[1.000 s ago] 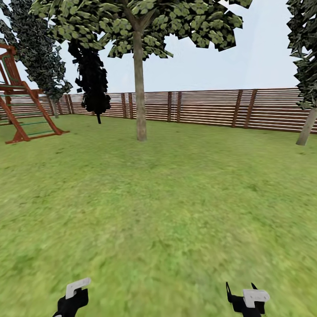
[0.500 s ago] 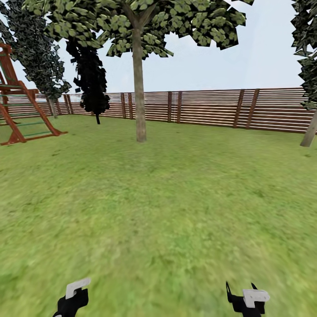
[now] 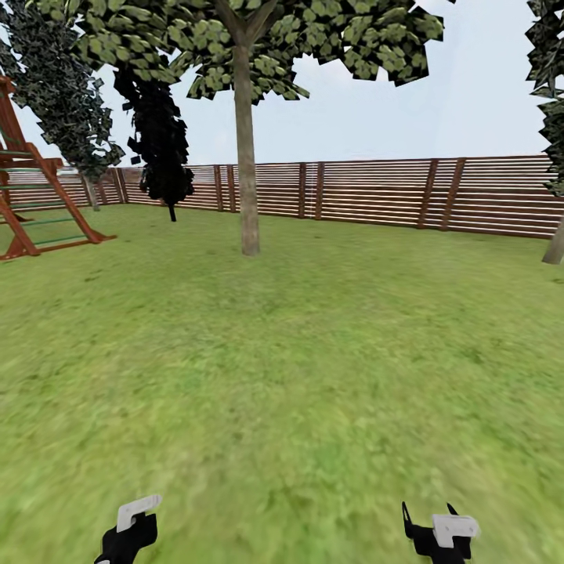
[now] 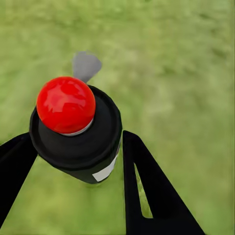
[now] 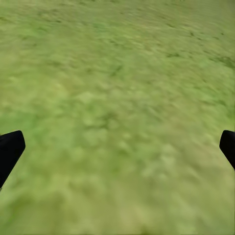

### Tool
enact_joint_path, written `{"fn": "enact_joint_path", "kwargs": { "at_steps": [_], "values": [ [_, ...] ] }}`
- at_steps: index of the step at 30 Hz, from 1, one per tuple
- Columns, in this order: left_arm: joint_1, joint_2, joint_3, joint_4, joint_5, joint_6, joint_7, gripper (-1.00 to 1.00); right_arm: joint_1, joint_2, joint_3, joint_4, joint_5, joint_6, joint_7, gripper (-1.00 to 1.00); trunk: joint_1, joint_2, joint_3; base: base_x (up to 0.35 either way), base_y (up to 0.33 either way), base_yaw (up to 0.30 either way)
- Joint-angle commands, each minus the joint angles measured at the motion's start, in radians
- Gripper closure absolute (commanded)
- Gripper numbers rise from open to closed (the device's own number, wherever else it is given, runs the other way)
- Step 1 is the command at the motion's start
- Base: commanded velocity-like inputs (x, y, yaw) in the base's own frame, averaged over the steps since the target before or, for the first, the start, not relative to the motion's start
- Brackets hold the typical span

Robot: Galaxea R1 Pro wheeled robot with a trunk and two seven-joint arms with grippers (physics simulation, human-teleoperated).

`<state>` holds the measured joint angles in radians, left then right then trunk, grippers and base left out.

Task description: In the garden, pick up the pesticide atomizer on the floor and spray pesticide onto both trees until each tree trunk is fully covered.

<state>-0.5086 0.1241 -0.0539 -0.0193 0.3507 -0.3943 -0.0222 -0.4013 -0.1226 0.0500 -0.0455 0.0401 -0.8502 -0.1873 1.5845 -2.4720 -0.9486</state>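
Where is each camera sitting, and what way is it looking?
Head view: on the robot's head, facing forward over the grass toward a tree trunk and fence; left gripper and right gripper show low.
Left wrist view: by the left gripper, pointing down at grass; it clamps the pesticide atomizer.
Right wrist view: by the right gripper, fingers wide apart, over grass.
All share the grass.

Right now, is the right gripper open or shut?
Open. In the right wrist view, the right gripper has its black fingertips far apart, with only green grass between them.
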Motion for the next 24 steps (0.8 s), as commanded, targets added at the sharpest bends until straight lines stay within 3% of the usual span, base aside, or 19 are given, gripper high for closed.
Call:
{"fn": "enact_joint_path", "kwargs": {
  "at_steps": [1, 24],
  "values": [
    [-0.001, 0.0, -0.006, 0.001, 0.008, -0.003, -0.002, 1.0, -0.001, 0.0, 0.005, 0.001, 0.004, -0.001, -0.009, -1.0, 0.0, 0.0, -0.001, 0.331, 0.0, 0.0],
    [-0.001, 0.0, -0.006, 0.001, 0.008, -0.003, -0.003, 1.0, -0.001, 0.0, 0.005, 0.0, 0.004, -0.001, -0.009, -1.0, 0.0, 0.0, -0.001, 0.331, 0.0, 0.0]
  ]
}}
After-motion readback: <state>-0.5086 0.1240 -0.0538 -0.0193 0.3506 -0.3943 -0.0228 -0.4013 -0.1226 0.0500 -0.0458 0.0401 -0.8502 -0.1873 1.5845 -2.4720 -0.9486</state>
